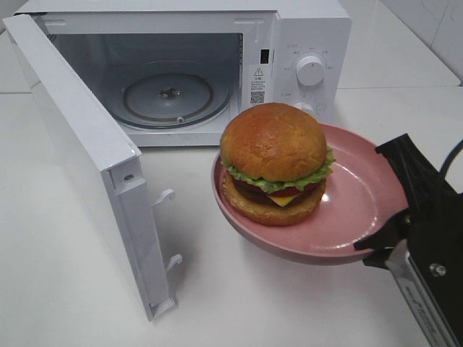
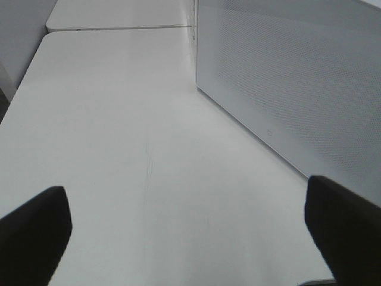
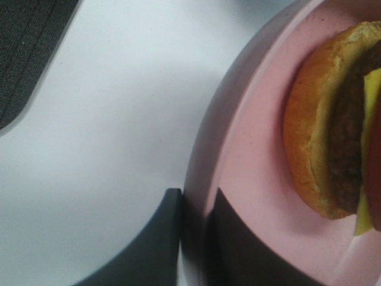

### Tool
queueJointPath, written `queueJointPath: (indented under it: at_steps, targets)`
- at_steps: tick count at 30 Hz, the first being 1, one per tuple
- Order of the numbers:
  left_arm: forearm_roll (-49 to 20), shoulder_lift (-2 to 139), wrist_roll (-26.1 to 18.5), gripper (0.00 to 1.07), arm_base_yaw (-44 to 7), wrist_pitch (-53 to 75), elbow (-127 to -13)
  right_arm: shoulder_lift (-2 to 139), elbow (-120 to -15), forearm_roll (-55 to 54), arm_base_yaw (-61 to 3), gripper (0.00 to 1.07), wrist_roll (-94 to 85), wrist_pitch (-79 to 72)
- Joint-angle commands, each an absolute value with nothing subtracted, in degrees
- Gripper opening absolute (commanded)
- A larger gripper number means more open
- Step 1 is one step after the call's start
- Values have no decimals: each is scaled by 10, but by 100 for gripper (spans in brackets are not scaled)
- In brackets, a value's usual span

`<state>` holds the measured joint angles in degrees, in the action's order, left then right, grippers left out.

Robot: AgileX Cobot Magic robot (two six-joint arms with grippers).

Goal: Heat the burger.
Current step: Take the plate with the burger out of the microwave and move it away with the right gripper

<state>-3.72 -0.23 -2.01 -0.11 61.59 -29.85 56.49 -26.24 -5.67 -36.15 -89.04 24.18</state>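
The plate (image 1: 362, 210) with the burger (image 1: 275, 163) is being carried, pinched at its rim by the closed right gripper (image 1: 380, 242); ahead, the open microwave (image 1: 173, 79) is probably being approached.

burger (image 1: 273, 163): glossy bun; plate (image 1: 362, 210): smooth matt pink; microwave (image 1: 304, 43): smooth white; turntable (image 1: 170, 97): clear glass

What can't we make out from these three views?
- Left gripper: absent from the high view; its wrist view shows only two dark fingertips, open, over bare table.
- Right gripper: arm cut off by the high view's edge; shut on the pink plate rim.
- Burger: right wrist view crops it to one blurred edge.
- Microwave dial labels: too small in the high view.
- Microwave door: its outer face is turned away in the high view.
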Motion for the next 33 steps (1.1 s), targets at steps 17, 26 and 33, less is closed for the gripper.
queueJointPath:
  at_steps: [17, 26, 33]
  targets:
    - [-39, -6, -20, 100, 1, 612, -296, 413, -238, 176, -360, 0, -533, 358]
    - [-39, -6, -20, 100, 1, 612, -296, 413, -218, 325, -360, 0, -303, 408]
    - [-39, -6, -20, 100, 1, 612, -296, 413, -207, 376, -360, 0, -141, 439]
